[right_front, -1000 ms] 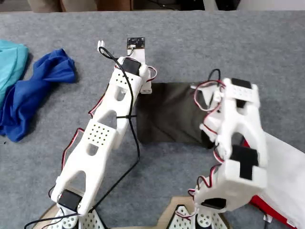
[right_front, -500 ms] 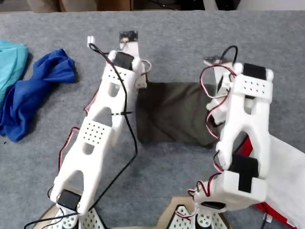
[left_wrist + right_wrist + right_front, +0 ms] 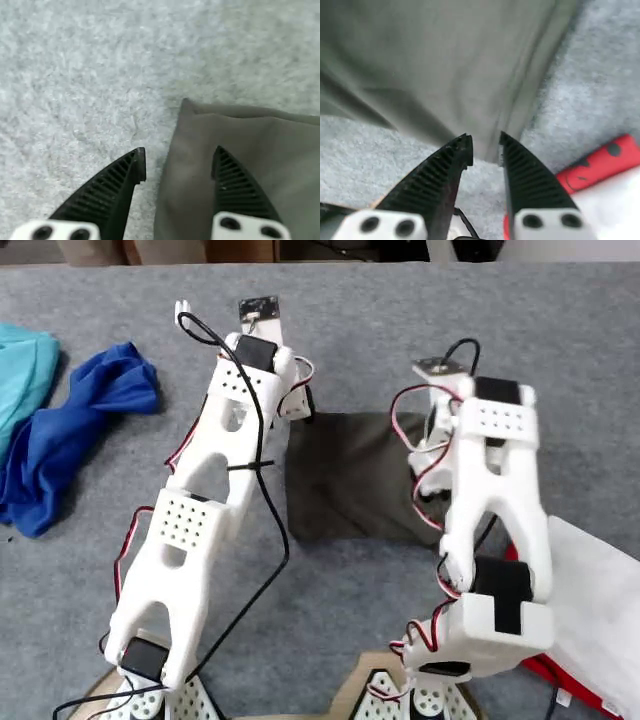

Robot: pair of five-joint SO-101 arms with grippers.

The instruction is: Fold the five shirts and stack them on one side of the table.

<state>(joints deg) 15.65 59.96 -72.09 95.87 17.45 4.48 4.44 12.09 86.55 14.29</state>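
A crumpled blue shirt [image 3: 60, 440] lies well off to the left gripper's [image 3: 179, 150] left. That gripper gapes open astride a corner of the folded olive shirt [image 3: 350, 475]. The right gripper [image 3: 484, 137], narrowly parted and empty, hangs at the olive shirt's opposite edge, near a red shirt [image 3: 600, 165].

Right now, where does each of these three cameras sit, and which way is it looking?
High view: fixed above the table, looking down; the left arm and right arm show, flanking the olive shirt.
Left wrist view: on the left arm's wrist, looking down past the open left gripper at the shirt's corner.
Right wrist view: on the right arm's wrist, looking down past the right gripper at the shirt's edge and a red shirt.
Shared: all three show the olive shirt on the table.
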